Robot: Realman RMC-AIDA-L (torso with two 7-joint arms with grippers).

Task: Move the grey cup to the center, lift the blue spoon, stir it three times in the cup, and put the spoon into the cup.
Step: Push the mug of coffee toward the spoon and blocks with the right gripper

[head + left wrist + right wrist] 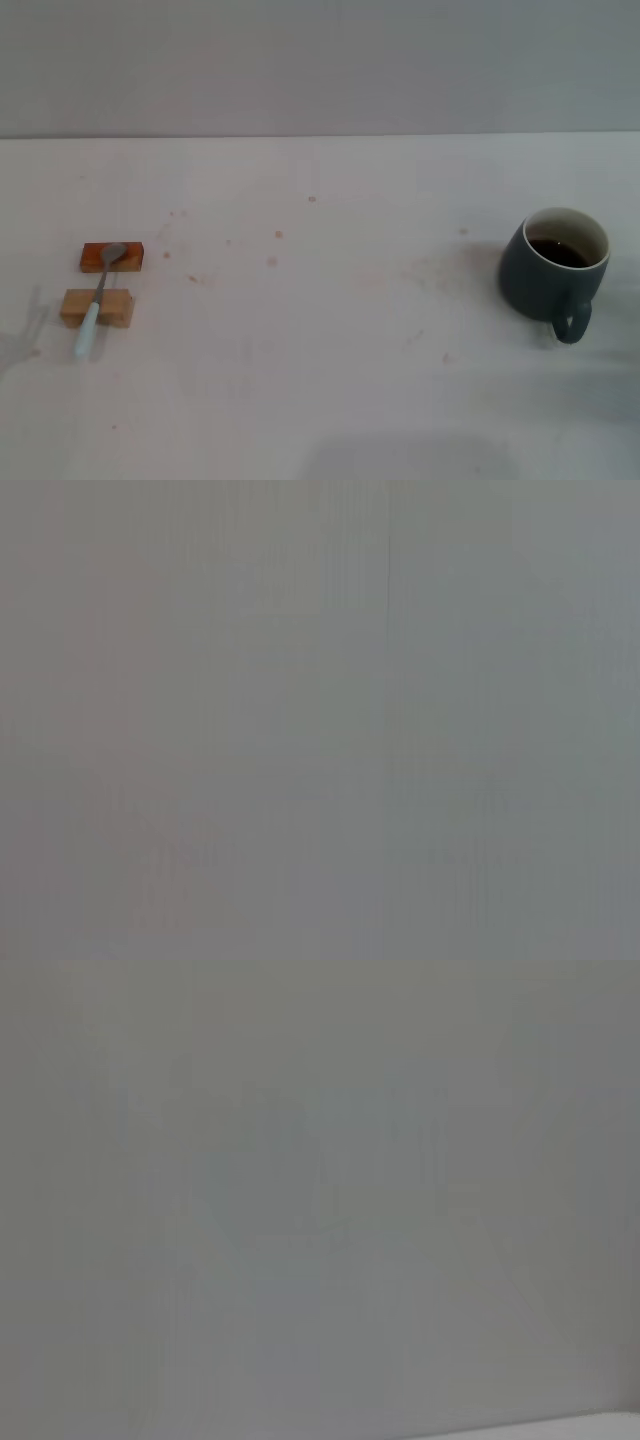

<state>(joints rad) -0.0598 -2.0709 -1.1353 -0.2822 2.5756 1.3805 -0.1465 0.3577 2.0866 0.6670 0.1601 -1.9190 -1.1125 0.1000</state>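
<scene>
Head view: grey cup [555, 267] stands near the right edge of the table [320, 380], handle turned toward the near edge, dark liquid inside. Blue spoon [99, 298] lies near the left edge across two wooden blocks [97, 307], long axis running near-to-far, bowl at the far end. Neither pincer appears in any view, so their state cannot be told. Judgement: cup lies on the right arm's side, spoon on the left's.
</scene>
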